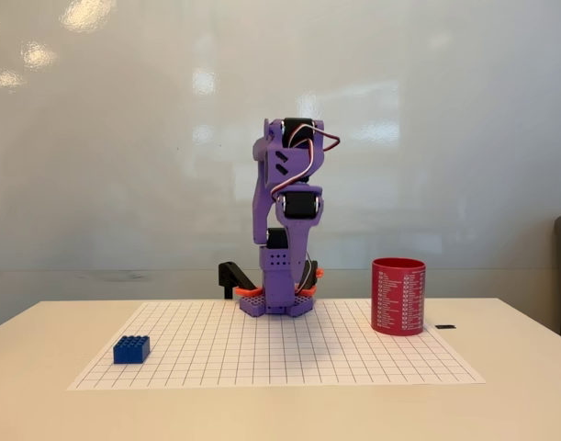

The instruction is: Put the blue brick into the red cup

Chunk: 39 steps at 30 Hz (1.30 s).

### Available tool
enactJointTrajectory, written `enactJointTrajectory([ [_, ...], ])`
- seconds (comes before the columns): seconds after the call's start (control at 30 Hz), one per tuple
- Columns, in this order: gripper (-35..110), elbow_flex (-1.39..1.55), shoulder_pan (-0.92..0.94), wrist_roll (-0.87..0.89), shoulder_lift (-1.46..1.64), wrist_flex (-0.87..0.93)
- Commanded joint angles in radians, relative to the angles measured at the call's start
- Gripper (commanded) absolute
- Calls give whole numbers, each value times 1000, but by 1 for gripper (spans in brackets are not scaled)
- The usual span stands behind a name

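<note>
brick [131, 349]: near left on grid mat [353, 358] | cup [398, 296]: right, upright | gripper [280, 292]: folded down at arm base, grip state unclear

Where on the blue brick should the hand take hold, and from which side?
Come down from above and pinch the two long side walls of the blue brick. It lies flat and low on the grid mat, studs up, with open space around it.

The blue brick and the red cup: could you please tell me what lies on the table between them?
In the fixed view, bare gridded mat spans between the blue brick and the red cup; the arm's base stands farther back.
</note>
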Motion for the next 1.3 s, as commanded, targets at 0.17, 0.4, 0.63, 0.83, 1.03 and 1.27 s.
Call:
enactJointTrajectory([
  [0.17,-1,-40,201,-28,-221,-104],
  [0.4,-1,-14,578,-64,-252,-195],
  [0.63,-1,21,856,-95,-201,-195],
  [0.83,-1,80,801,-94,-124,-184],
  [1.03,-1,86,724,-94,-69,-150],
  [1.27,-1,219,739,-130,-86,-132],
])
